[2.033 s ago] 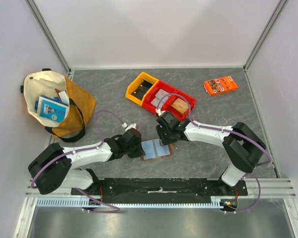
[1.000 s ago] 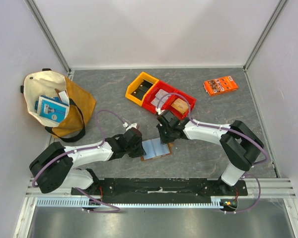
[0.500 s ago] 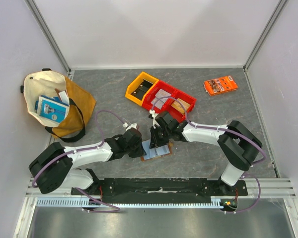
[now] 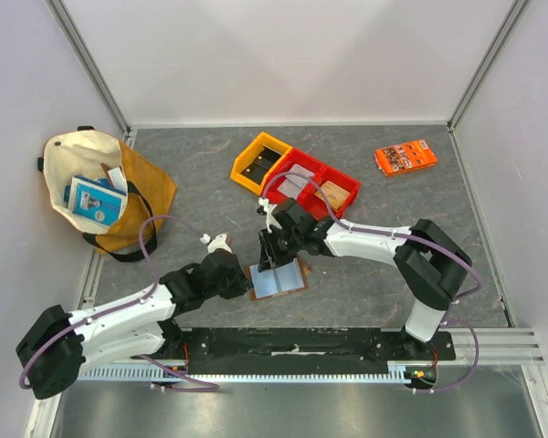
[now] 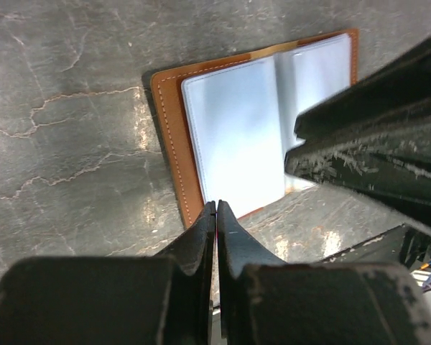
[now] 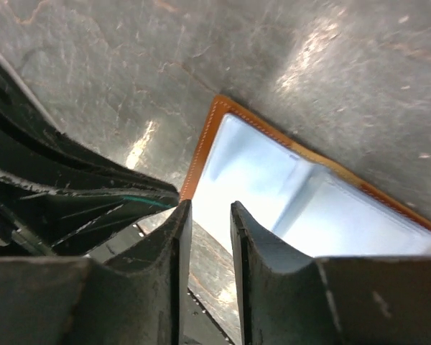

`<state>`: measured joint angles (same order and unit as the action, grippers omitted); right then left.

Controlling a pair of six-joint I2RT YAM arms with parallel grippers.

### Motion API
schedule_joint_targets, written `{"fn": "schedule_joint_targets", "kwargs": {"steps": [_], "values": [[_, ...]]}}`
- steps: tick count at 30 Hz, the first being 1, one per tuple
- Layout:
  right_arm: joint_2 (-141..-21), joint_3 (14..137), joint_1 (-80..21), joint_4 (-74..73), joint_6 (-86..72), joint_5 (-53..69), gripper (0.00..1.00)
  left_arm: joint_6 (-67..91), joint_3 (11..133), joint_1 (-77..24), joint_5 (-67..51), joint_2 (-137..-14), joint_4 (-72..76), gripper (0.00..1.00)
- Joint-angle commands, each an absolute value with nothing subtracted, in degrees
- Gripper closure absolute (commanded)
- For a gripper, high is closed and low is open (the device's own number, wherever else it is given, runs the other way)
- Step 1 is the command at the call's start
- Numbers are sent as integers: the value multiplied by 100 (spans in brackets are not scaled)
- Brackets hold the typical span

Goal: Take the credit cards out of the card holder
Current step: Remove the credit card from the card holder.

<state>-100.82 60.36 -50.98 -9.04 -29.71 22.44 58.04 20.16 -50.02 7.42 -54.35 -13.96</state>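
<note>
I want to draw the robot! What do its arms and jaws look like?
Both the left arm and right arm have white tubes between chunky black joints. A thin purple cable loops along each. The jaws are black, scuffed and tapered.

The card holder (image 4: pixel 277 278) lies on the table (image 4: pixel 384 265), left end effector (image 5: pixel 216 210) at its left, bins (image 4: pixel 247 157) behind.

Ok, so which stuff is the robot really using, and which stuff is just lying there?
In the job:
card holder, lying open on the table
left gripper, shut at its edge
right gripper, slightly open beside it

Just lying about:
tote bag
orange bin
red bin
orange packet
</note>
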Motion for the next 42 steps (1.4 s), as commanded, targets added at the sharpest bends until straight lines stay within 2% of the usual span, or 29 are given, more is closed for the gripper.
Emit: {"fn": "schedule_joint_targets", "kwargs": {"steps": [1, 7, 16, 28, 42], "values": [[-9651, 6504, -5054, -1817, -2427, 1093, 62, 6003, 2013, -5027, 1046, -5264, -1476, 93], [-9668, 6487, -4843, -2461, -1899, 36, 48, 5872, 2276, -5019, 1064, -5923, -1643, 91], [-9984, 6662, -4808, -2443, -1240, 193, 47, 5590, 2637, -5036, 897, -6732, -1934, 92], [-10292, 6680, -4808, -2461, -1011, 228, 47, 5581, 2654, -5027, 817, -6811, -1925, 97], [-10248, 6741, -4808, -2549, -1011, 676, 67, 5572, 2637, -5027, 765, -6838, -1863, 98]]}}
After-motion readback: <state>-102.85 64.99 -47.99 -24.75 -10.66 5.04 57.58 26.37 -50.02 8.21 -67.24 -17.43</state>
